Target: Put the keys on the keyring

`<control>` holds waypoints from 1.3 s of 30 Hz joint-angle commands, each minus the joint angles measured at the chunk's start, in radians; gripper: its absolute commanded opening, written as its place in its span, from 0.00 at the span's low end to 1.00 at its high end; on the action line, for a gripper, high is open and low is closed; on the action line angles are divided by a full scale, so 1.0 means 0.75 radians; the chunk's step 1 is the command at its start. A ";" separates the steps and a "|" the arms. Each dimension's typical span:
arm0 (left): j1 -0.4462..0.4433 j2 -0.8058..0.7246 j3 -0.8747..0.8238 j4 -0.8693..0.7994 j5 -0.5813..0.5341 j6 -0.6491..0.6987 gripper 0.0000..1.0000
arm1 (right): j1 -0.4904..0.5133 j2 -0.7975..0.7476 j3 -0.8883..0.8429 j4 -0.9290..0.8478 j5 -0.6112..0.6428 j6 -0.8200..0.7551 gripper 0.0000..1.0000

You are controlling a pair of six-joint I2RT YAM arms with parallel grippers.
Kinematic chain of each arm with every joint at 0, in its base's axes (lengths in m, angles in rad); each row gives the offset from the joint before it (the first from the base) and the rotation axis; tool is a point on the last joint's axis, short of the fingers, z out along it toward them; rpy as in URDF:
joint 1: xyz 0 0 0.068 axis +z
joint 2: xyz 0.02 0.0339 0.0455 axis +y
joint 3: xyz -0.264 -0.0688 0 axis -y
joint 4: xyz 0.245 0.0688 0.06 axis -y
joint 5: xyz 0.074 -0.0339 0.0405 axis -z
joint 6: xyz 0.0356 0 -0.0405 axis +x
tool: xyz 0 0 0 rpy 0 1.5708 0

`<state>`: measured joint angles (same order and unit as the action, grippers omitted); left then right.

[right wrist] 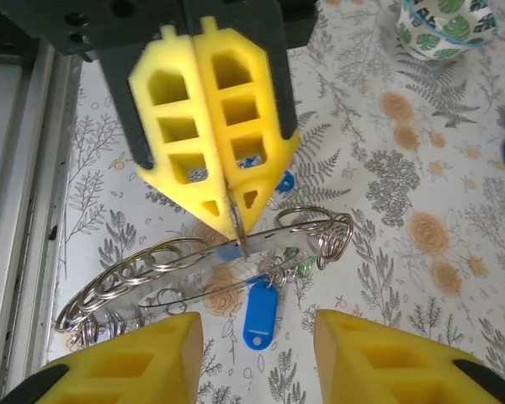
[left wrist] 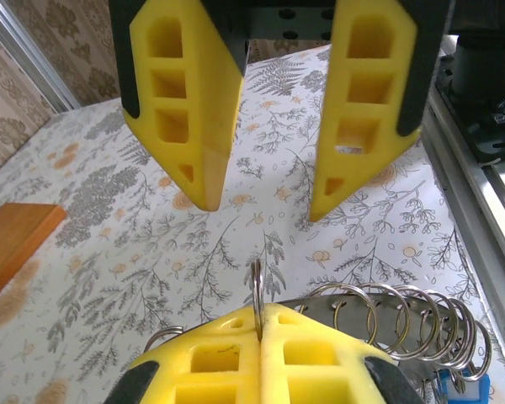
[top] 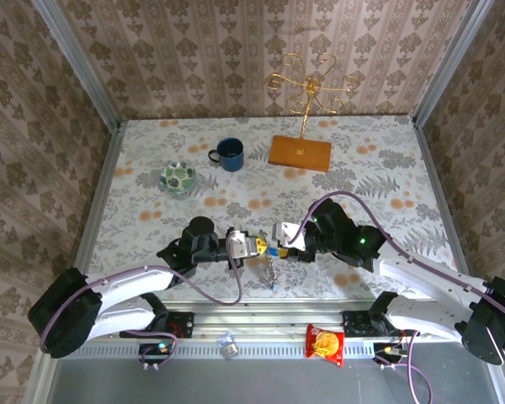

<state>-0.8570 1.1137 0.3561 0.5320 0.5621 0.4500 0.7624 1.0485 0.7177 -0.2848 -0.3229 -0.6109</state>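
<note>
The keyring (right wrist: 194, 257) is a silvery band strung with many split rings, held up off the table. My left gripper (left wrist: 261, 313) is shut on one upright split ring (left wrist: 257, 290) of it. In the right wrist view the left gripper (right wrist: 236, 225) pinches that same ring from above. A blue tag (right wrist: 259, 313) and a green tag (right wrist: 304, 264) of the keys dangle under the band. Another blue tag (right wrist: 284, 181) shows behind the left fingers. My right gripper (right wrist: 254, 326) stands open just in front of the keyring, nothing between its fingers (left wrist: 200, 126). From above, both grippers (top: 252, 246) (top: 279, 235) meet near the table's front edge.
A blue mug (top: 231, 154) and a green-patterned dish (top: 178, 178) stand at the back left. A wooden base (top: 300, 152) with a gold wire stand sits at the back. A red snack packet (top: 325, 343) lies on the front rail.
</note>
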 commanded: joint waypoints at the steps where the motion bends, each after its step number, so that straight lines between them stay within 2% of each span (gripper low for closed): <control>1: -0.011 -0.037 -0.019 0.066 -0.011 0.092 0.00 | -0.002 0.000 -0.014 0.048 0.015 0.052 0.39; 7: -0.017 -0.049 -0.035 0.088 -0.011 0.108 0.00 | -0.001 0.031 -0.008 0.097 -0.026 0.071 0.31; 12: -0.020 -0.043 -0.035 0.097 -0.013 0.104 0.00 | 0.006 0.073 0.013 0.119 -0.108 0.079 0.31; 30: -0.022 -0.052 -0.022 0.077 -0.052 0.057 0.00 | 0.009 0.006 0.000 0.049 -0.058 0.167 0.30; 35: -0.023 -0.041 -0.011 0.075 -0.074 0.011 0.00 | 0.012 -0.033 -0.002 0.015 -0.076 0.221 0.30; 39: -0.023 -0.043 0.051 -0.012 -0.168 -0.122 0.00 | 0.036 -0.028 0.032 -0.039 -0.196 0.312 0.28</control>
<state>-0.8692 1.0988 0.3412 0.5377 0.4870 0.4435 0.7723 1.0351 0.7170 -0.2588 -0.3962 -0.4458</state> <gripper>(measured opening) 0.056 0.282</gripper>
